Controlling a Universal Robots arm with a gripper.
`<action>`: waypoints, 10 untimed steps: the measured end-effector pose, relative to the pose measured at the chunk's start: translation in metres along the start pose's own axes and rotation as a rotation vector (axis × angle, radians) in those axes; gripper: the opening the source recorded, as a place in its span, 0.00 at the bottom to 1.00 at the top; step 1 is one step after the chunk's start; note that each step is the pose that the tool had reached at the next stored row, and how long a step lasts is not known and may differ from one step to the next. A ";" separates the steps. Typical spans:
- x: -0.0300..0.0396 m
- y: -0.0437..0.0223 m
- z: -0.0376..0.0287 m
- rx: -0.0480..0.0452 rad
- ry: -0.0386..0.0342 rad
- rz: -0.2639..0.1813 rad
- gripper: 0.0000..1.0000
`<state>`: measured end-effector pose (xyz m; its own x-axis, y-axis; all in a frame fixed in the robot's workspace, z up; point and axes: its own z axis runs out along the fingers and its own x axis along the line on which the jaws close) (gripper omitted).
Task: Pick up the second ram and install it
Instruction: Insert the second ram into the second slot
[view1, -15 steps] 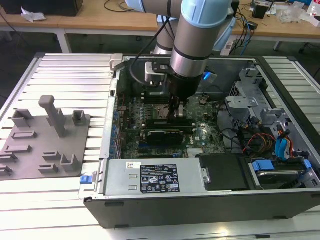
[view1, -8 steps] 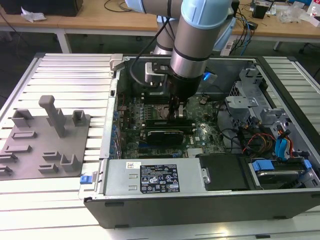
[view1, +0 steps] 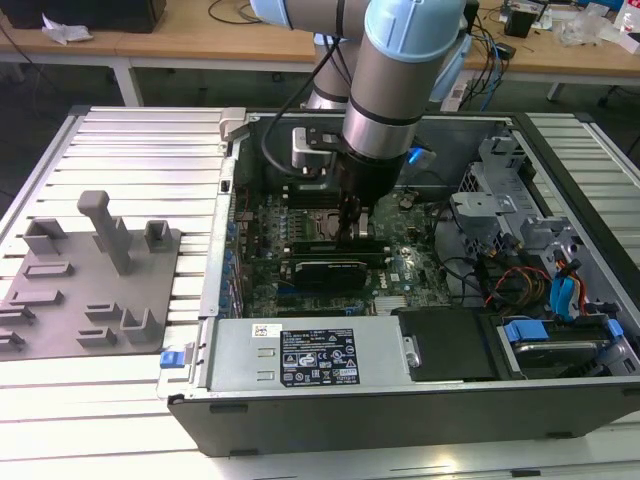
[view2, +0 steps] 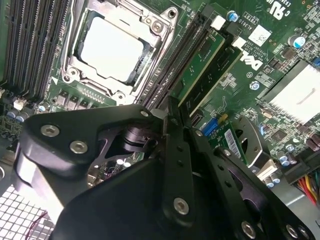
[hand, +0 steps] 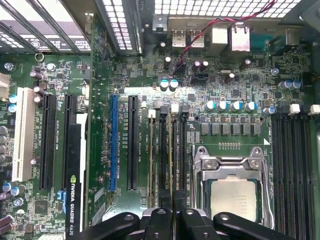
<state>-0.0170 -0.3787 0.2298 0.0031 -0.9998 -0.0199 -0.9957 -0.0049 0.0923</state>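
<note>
Open computer case (view1: 560, 330); end effector (hand: 173, 212) above second ram (hand: 173, 155).

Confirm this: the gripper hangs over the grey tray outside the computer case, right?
No. The exterior view shows the gripper hanging inside the computer case, over the circuit board beside the processor socket. The grey tray sits outside, on that view's left.

Inside the open computer case (view1: 225, 300), the graphics card (view1: 325, 270) and drive cage (view1: 500, 205) hem the motherboard (hand: 225, 85); room stays open above the CPU socket (hand: 234, 187).
</note>
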 end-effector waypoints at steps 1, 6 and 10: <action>0.0000 -0.0001 0.0006 0.0000 0.0001 0.000 0.13; 0.0000 -0.0002 0.0011 0.0000 0.0003 0.000 0.13; 0.0001 -0.0024 0.0003 -0.0006 0.0004 0.001 0.13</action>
<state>-0.0147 -0.3787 0.2293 0.0018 -0.9998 -0.0194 -0.9957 -0.0036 0.0929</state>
